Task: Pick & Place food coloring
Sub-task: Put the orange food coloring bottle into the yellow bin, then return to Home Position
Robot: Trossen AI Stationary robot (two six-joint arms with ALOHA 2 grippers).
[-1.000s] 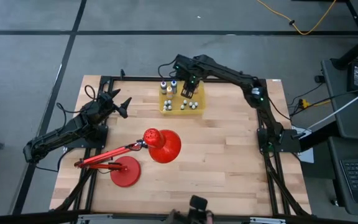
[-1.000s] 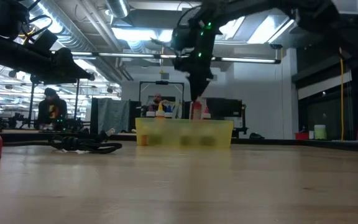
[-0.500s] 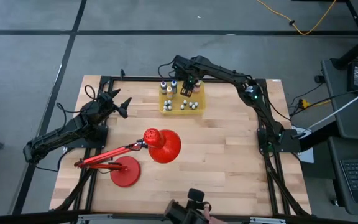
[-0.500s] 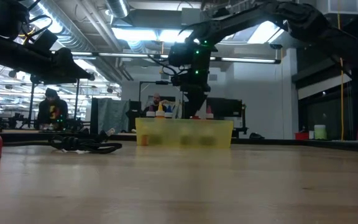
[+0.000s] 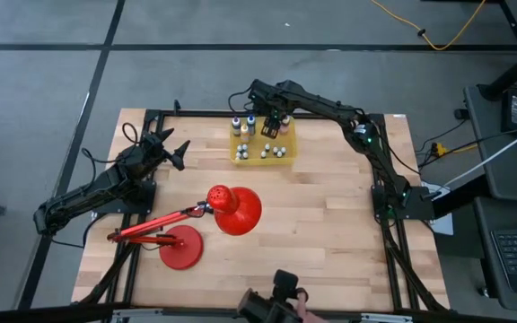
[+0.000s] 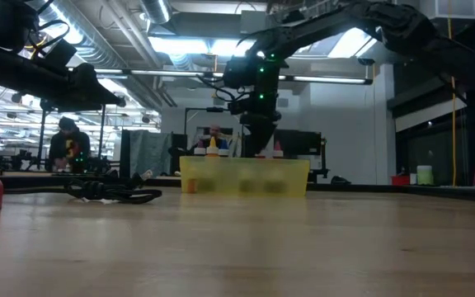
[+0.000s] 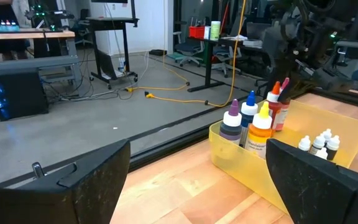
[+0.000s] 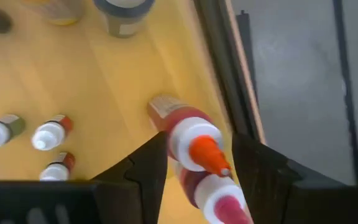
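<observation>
The food coloring bottles (image 5: pixel 274 149) are sitting inside the translucent yellow bin (image 5: pixel 239 158) at the far edge of the table (image 5: pixel 312 224), the tiny white-capped ones clustered on its floor. Taller bottles are standing along the bin's far wall, among them a red bottle with an orange tip (image 8: pixel 188 138) that is standing in the far corner. Your right gripper (image 5: pixel 275 121) is hanging directly over that red bottle, its fingers (image 8: pixel 143 163) standing apart on either side of the cap without pressing it, so you are holding nothing. From the left wrist view you are seeing the same row: dark, blue, yellow and red bottles side by side. Your left gripper (image 5: pixel 176 149) is waiting near the table's left edge, well apart from the bin, with its fingers spread wide and empty. A red desk lamp (image 5: pixel 227 207) is lying on the near side of the table.
</observation>
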